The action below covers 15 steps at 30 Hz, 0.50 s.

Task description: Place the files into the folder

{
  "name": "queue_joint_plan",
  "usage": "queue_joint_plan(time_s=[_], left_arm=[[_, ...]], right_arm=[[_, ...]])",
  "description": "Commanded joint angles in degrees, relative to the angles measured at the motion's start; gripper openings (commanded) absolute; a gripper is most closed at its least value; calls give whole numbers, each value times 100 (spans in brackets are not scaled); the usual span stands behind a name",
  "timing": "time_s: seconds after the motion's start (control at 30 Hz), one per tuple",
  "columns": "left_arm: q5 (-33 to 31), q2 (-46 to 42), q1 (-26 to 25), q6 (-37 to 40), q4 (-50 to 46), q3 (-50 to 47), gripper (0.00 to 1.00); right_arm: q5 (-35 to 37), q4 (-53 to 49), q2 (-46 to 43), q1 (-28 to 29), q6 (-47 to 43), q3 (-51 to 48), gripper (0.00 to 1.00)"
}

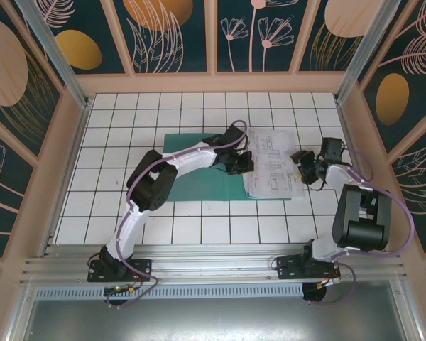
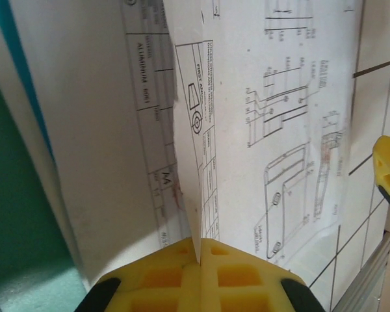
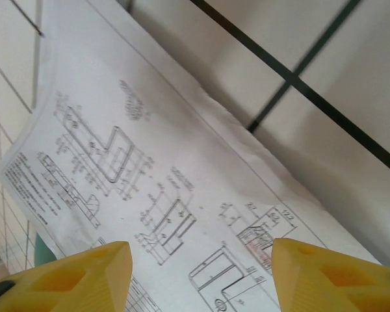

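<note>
Yellow fingers [image 2: 162, 276] of the left gripper [image 2: 198, 250] are pressed fully together, with a raised fold of paper pinched between them. The fold belongs to the files [image 2: 273, 130], white sheets printed with line drawings. From the left wrist view I cannot tell how many sheets are in the pinch.

The right gripper [image 3: 201, 273] hangs over the opposite side of the same sheets. Its fingers stand well apart and have hold of nothing.

Location of task items: in the overhead view the files lie mostly on the right part of the green folder. The folder reaches under most of the sheets, and only their right edge juts out over bare tiles. The folder lies flat under the left arm. Whether its clip strip is reachable cannot be told.

Risks noted:
- If the pinch holds only the top sheet, a pull further onto the folder would likely separate the stack and leave sheets jutting out over the tiles.
- The fold at the pinch is sharp. Dragging from it could crease or tear the paper.
- With the right side unheld, the sheets may swing or fan out and land askew on the cover.
- The folder is not held down. Paper sliding across it could push it out of place.
</note>
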Motion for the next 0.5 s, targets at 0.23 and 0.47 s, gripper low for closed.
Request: queue_joint_plan(time_s=[0.23, 0.47], left_arm=[[-358, -826, 137, 532, -1076, 270, 0], [-455, -1482, 593, 703, -1163, -444, 0]], right_arm=[[234, -264, -314, 73, -481, 424, 60], [46, -137, -223, 276, -673, 497, 60]])
